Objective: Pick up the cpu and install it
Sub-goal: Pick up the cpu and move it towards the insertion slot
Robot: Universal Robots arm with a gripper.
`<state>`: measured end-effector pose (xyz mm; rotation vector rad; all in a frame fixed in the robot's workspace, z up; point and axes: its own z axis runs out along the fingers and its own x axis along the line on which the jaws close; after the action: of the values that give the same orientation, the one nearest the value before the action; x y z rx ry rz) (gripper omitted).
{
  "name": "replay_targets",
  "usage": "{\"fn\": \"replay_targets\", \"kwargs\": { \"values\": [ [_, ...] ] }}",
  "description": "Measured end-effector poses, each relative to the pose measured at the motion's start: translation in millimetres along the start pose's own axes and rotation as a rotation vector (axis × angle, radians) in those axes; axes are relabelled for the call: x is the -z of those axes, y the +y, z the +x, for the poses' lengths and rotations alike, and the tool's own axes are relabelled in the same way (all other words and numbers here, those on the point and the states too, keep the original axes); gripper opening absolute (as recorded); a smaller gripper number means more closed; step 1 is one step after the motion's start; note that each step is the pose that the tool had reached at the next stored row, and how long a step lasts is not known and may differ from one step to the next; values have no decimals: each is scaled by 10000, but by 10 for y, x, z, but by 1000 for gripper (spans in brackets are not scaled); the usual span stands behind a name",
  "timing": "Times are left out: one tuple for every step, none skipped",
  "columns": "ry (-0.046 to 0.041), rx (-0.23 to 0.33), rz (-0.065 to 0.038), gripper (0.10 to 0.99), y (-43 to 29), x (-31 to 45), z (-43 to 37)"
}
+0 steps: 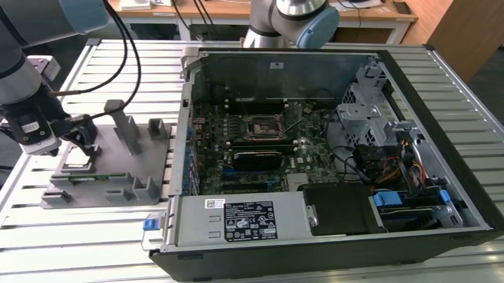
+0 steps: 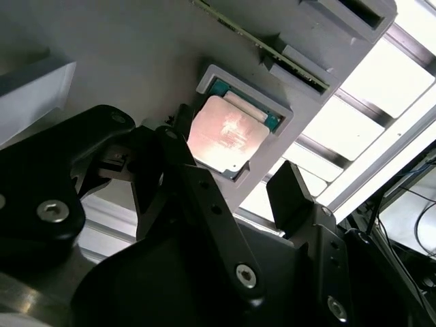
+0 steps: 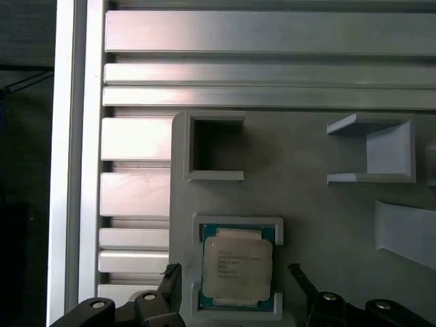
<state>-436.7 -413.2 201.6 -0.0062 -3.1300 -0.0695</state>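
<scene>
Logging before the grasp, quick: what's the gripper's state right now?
Gripper: open, holding nothing, straddling the cpu, which lies in the fixture pocket.

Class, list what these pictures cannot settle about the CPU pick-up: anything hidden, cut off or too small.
- Both wrist views: the cpu underside, hidden by its own metal top.
- Exterior view: whether the gripper touches the cpu; too small.
- Exterior view: the socket contacts; too small.
</scene>
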Motion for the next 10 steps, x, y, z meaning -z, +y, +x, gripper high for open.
{"fn": "replay_targets", "kwargs": {
  "values": [
    [2, -1, 1, 706, 2, -5, -4],
    [1, 0, 2, 706, 3, -11, -8],
    [0, 1, 2, 706, 5, -16, -11],
    [-1, 2, 3, 706, 8, -22, -13],
    [-2, 2, 3, 706, 10, -28, -13],
    [-2, 2, 4, 706, 12, -34, -13],
    [-2, 1, 4, 706, 13, -40, -13],
    [-1, 2, 5, 706, 13, -46, -13],
    [-1, 2, 7, 706, 13, -53, -13],
    [-1, 1, 8, 706, 14, -61, -13]
  ]
}}
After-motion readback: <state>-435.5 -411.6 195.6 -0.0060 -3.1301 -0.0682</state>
